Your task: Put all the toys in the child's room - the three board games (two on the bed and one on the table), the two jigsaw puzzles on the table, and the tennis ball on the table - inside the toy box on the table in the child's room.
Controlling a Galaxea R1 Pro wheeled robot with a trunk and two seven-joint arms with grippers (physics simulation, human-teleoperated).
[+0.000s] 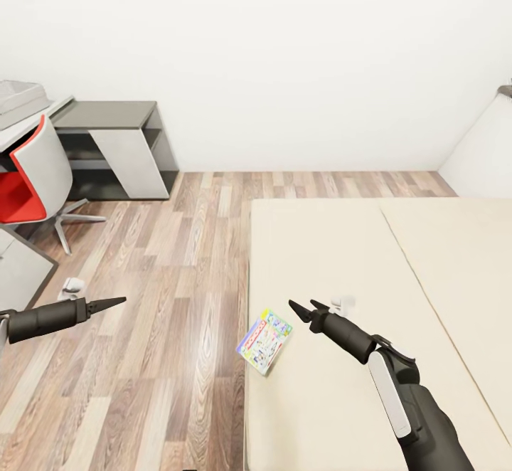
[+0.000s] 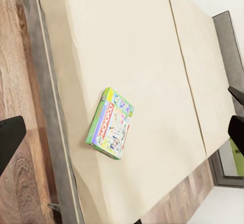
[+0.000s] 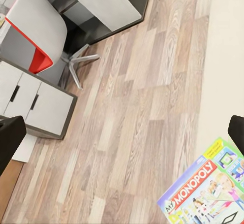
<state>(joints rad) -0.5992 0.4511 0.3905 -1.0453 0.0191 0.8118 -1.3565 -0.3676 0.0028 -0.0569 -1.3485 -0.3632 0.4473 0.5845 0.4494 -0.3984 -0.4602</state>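
A green-edged multicolour board game [image 1: 264,340] lies flat at the left edge of the beige bed [image 1: 370,257], one corner overhanging the floor. My right gripper [image 1: 304,307] hovers open just right of it, over the mattress. In the right wrist view the game's "Monopoly" lid [image 3: 208,193] sits beside one fingertip [image 3: 237,132]. Out over the wooden floor to the left of the bed, my left gripper [image 1: 117,302] is open and points at the game [image 2: 112,124]. A light grey toy box [image 1: 18,97] stands on the pale table [image 1: 50,117] at far left.
A red and grey swivel chair [image 1: 32,172] stands at the table. Beyond it against the wall is a dark grey shelf unit [image 1: 114,144]. A grey cabinet [image 1: 21,272] sits near my left arm. Wooden floor [image 1: 178,257] runs between bed and furniture.
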